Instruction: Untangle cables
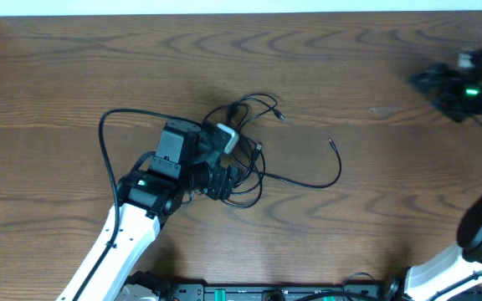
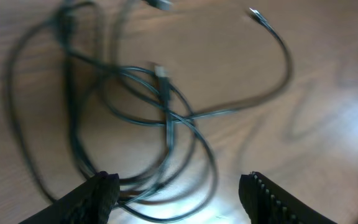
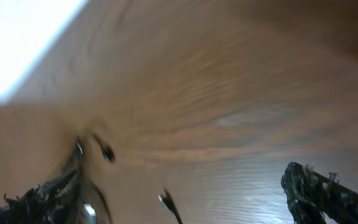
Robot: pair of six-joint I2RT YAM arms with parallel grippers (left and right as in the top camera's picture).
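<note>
The cables (image 1: 262, 163) lie as a tangle of thin black strands at the table's middle. One strand loops out to the right and ends in a small plug (image 1: 330, 142). A white piece (image 1: 227, 136) at the tangle's upper left is part of my left gripper. My left gripper (image 1: 224, 178) hangs over the tangle's left side. In the left wrist view it (image 2: 179, 199) is open, with crossed loops (image 2: 166, 118) ahead of it and strands running between its fingers. My right gripper (image 1: 443, 84) is far off at the back right. It (image 3: 179, 199) is open and empty, and its view is blurred.
A thicker black wire (image 1: 103, 134) arcs from my left arm to the tangle's left. The table's back edge (image 1: 241, 10) meets a white strip. The right wrist view shows blurred dark cable ends (image 3: 166, 202) on bare wood.
</note>
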